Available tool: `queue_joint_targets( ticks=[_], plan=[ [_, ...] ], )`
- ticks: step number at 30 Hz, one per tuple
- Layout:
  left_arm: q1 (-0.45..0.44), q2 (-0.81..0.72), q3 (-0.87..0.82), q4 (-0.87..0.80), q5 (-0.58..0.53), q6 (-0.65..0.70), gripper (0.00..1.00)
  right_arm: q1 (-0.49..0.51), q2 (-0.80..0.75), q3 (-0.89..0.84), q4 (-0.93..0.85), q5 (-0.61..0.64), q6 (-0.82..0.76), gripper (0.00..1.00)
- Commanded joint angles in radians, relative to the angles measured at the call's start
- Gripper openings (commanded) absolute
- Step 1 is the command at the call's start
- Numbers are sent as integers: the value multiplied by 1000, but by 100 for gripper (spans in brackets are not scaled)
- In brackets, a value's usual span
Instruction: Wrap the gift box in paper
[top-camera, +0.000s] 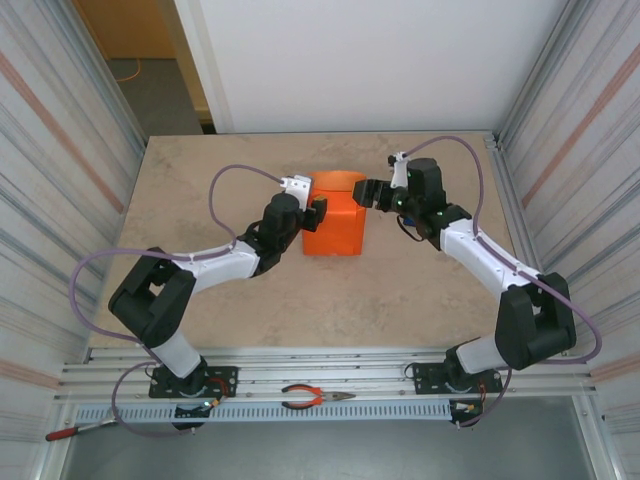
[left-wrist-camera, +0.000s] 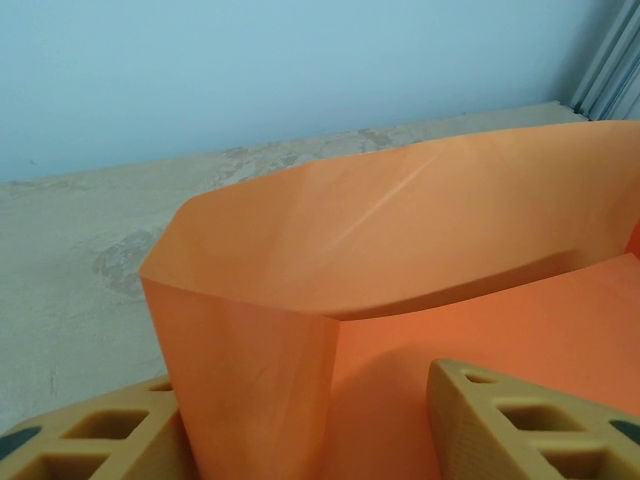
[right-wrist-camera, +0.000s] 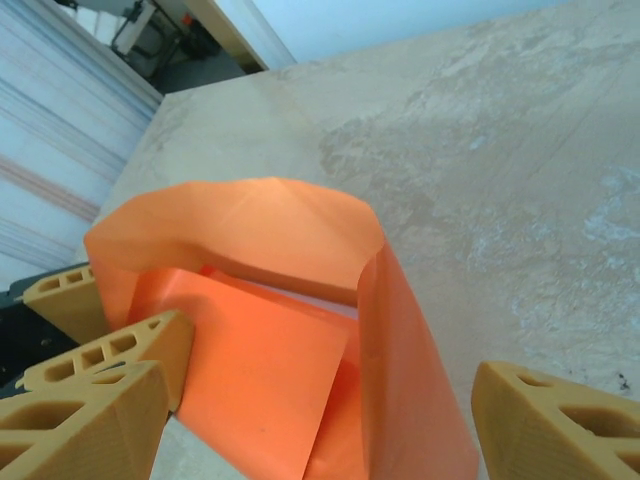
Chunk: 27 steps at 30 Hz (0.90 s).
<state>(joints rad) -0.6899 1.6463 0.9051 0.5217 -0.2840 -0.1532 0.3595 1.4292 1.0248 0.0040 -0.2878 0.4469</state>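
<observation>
Top view: one paper (top-camera: 335, 228) sheet, folded into boxy block at centre of table (top-camera: 200, 190). Two grippers flank its far end: left gripper (top-camera: 319, 212) at left side, right gripper (top-camera: 371, 194) at right corner. One pliers (top-camera: 318, 397) on front rail.
Left wrist view: jaws spread, upright paper flap between them, unpinched.
Right wrist view: jaws spread wide, paper strip between them.

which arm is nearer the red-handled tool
Left. The red-handled tool lies at the near edge, just left of the left arm's base; the right arm's base sits well to the right, across the rail.
</observation>
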Motion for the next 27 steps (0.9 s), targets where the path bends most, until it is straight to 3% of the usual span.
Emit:
queue_joint_targets(
  ticks=[1,5,7,12,17,18,20,22,24,27],
  plan=[
    [-11,28,-14,-48,-23,33,57,8,45,46,-79,37,-43,75],
    [-13,29,-17,-48,-18,38,56,20,111,93,-128,69,-68,68],
    [-13,29,-18,-48,-18,38,54,25,133,108,-136,82,-76,59],
    [-14,39,-20,-47,-18,33,46,26,158,165,-139,52,-73,0],
    [-19,39,-20,-48,-18,32,41,26,113,139,-71,-16,-37,0],
    [-19,40,-19,-50,-19,32,39,26,103,126,-57,-26,-31,4],
    [-20,40,-18,-52,-21,32,38,24,81,97,-34,-29,-18,50],
    [-22,41,-17,-54,-25,32,38,19,46,51,-5,-9,1,77],
    [-23,39,-15,-56,-24,31,38,14,11,2,28,12,17,98],
    [-25,35,-13,-60,-24,31,38,14,-9,-33,44,24,21,98]
  ],
)
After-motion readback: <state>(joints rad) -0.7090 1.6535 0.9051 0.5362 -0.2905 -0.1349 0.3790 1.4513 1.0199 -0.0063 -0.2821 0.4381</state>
